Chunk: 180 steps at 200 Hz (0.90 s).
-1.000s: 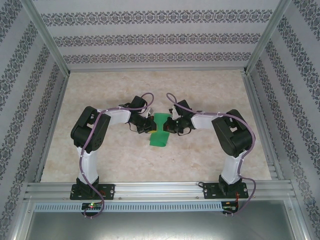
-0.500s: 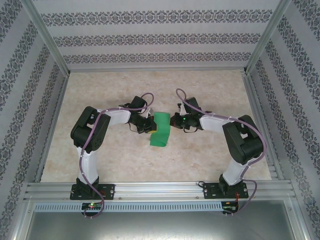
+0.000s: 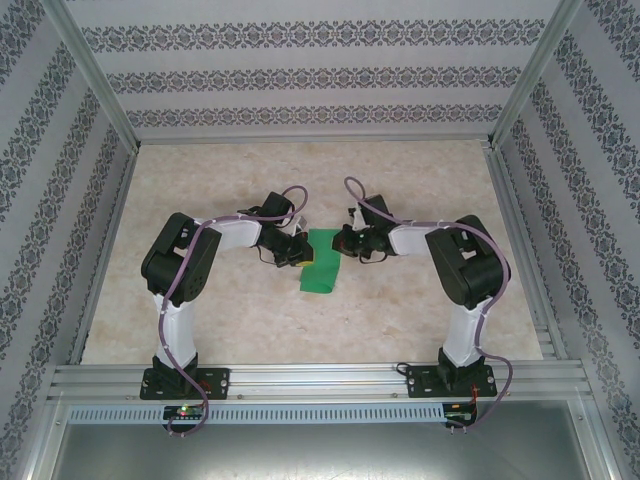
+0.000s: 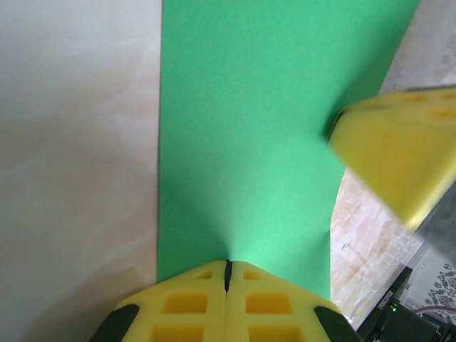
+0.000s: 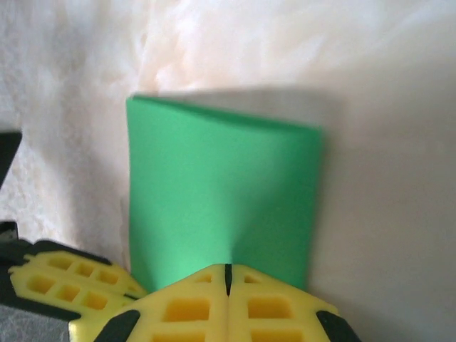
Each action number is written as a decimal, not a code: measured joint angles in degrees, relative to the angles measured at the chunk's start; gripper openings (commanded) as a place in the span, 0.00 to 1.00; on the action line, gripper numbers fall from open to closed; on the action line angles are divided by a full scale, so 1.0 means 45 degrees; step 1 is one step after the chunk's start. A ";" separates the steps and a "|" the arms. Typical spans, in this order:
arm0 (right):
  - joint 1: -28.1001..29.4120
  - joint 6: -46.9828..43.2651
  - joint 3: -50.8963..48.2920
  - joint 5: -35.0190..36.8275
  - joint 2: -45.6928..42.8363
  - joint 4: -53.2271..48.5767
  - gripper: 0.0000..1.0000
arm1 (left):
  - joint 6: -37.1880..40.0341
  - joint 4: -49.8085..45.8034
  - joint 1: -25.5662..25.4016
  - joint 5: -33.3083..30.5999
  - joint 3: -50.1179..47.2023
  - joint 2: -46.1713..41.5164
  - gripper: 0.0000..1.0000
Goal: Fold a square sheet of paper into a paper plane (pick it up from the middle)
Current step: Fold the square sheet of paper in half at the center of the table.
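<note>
The square sheet of paper (image 3: 320, 262) is bright green, folded into a narrow strip, and lies mid-table between both arms. My left gripper (image 3: 300, 250) sits at its left edge, shut. In the left wrist view the paper (image 4: 249, 128) puckers into the closed tips of the left gripper (image 4: 228, 265). My right gripper (image 3: 343, 243) meets the strip's upper right edge, also shut. In the right wrist view the paper (image 5: 221, 192) dimples toward the closed tips of the right gripper (image 5: 228, 269), and its far edge casts a shadow, slightly raised. The right fingers (image 4: 392, 149) hover over the paper's right side.
The marbled table top (image 3: 420, 190) stretches open behind and beside the arms. Aluminium rails (image 3: 320, 378) run along the near edge, and frame posts (image 3: 520, 90) stand at the corners. Patterned walls (image 3: 300, 70) close in the back and sides.
The right gripper pulled right, away from the paper's centre, half a second ago, then came back left to the strip's edge. The paper's upper part kept about the same width. The left arm stayed put.
</note>
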 measured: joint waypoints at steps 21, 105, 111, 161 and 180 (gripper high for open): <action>-0.0865 0.0024 0.0078 -0.0335 0.0175 0.0063 0.00 | -0.0005 0.0049 0.0000 0.0000 -0.0044 -0.0019 0.00; -0.0243 0.0214 0.0364 -0.0083 -0.0903 -0.0321 0.00 | -0.0146 0.0209 0.0000 -0.0005 -0.0126 -0.0068 0.00; 0.0000 0.0228 0.0393 -0.0092 -0.0903 -0.0321 0.00 | -0.0165 0.0209 0.0000 0.0000 -0.0126 -0.0068 0.00; 0.0641 0.0296 0.0743 -0.0238 0.0248 -0.0447 0.00 | -0.0194 0.0223 0.0000 0.0000 -0.0126 -0.0063 0.00; 0.0330 0.0306 0.0933 -0.0393 0.0675 -0.0447 0.00 | -0.0194 0.0228 0.0000 0.0000 -0.0131 -0.0063 0.00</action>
